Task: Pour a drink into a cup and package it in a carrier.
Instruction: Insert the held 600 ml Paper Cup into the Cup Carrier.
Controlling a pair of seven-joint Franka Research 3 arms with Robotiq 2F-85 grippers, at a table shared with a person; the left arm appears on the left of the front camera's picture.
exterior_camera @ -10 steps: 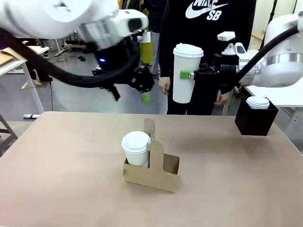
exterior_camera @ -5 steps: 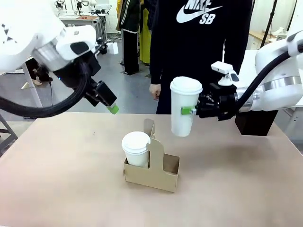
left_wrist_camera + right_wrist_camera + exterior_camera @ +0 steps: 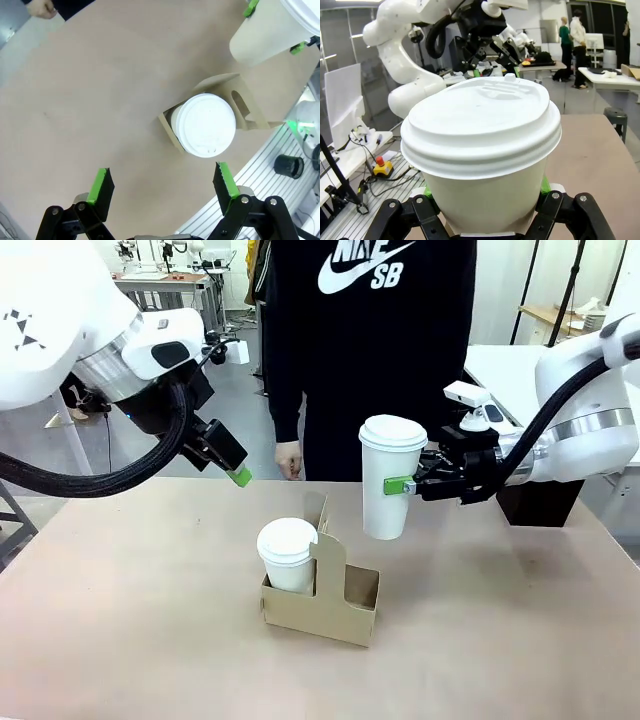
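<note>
While the brown table (image 3: pixel 120 620) bears the carrier (image 3: pixel 322 602), people stand behind.

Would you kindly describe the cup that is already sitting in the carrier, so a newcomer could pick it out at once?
Find the brown cardboard carrier in the middle of the table. The seated cup stands in its left hole, beside the tall handle tab. Unlike its lidded white twin, which the right gripper holds in the air, this one rests in the carrier.
</note>
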